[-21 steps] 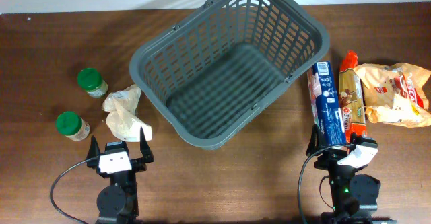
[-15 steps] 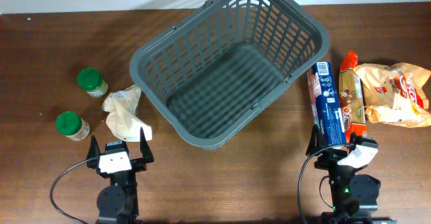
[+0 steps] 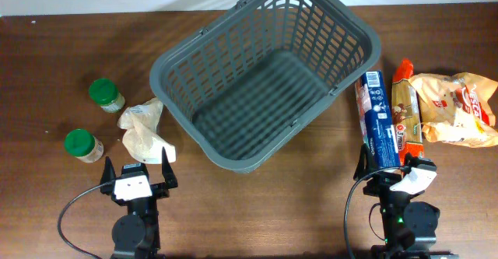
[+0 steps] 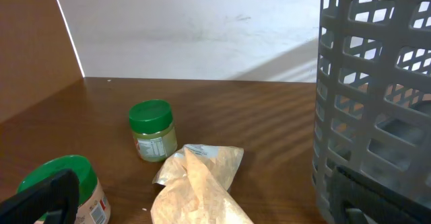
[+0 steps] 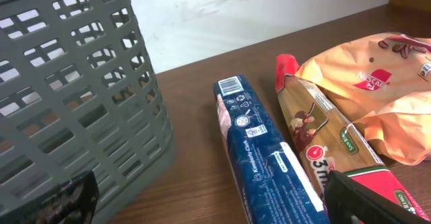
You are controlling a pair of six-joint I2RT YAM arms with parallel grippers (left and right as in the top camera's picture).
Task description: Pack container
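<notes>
The dark grey basket sits empty at the table's middle back; its wall shows in the left wrist view and the right wrist view. My left gripper is open and empty at the front left, just before a crumpled pale bag. My right gripper is open and empty at the front right, just before a blue packet.
Two green-lidded jars stand left of the bag; they also show in the left wrist view. A pasta packet and an orange Nescafe bag lie right of the blue packet.
</notes>
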